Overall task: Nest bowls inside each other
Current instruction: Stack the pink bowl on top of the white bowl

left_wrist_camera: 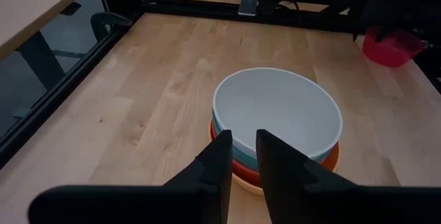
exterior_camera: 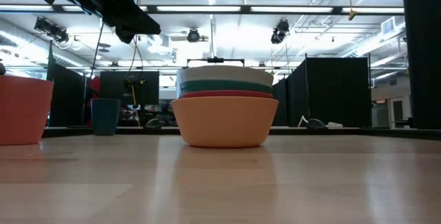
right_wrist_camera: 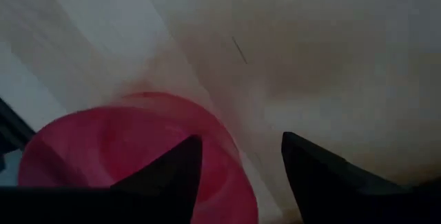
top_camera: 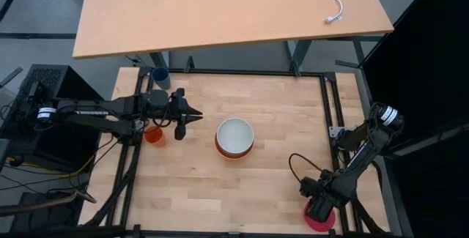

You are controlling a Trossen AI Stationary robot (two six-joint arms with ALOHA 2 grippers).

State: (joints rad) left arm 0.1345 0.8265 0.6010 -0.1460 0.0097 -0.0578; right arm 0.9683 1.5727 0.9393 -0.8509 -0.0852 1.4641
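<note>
Near the table's middle stands a stack of bowls [top_camera: 234, 138] [exterior_camera: 224, 114]: white on top, then teal, then red-orange, with yellow-orange at the bottom resting on the table. Left of the stack and above table height, my left gripper [top_camera: 196, 116] [left_wrist_camera: 242, 156] points at it with a narrow gap between its fingers and nothing in it. A magenta bowl [top_camera: 320, 223] [right_wrist_camera: 124, 148] sits at the near right corner. My right gripper [right_wrist_camera: 238, 162] points down over it, open. One finger stands over the bowl's inside and the other outside its rim [right_wrist_camera: 231, 148].
A small orange cup [top_camera: 154, 135] [exterior_camera: 24, 110] stands under the left arm, and a small blue cup [top_camera: 160, 77] [exterior_camera: 105, 116] at the far left corner. A black frame rail [top_camera: 326, 113] runs along the right side. A second table [top_camera: 220, 7] with a white cable [top_camera: 333, 4] lies beyond the far edge.
</note>
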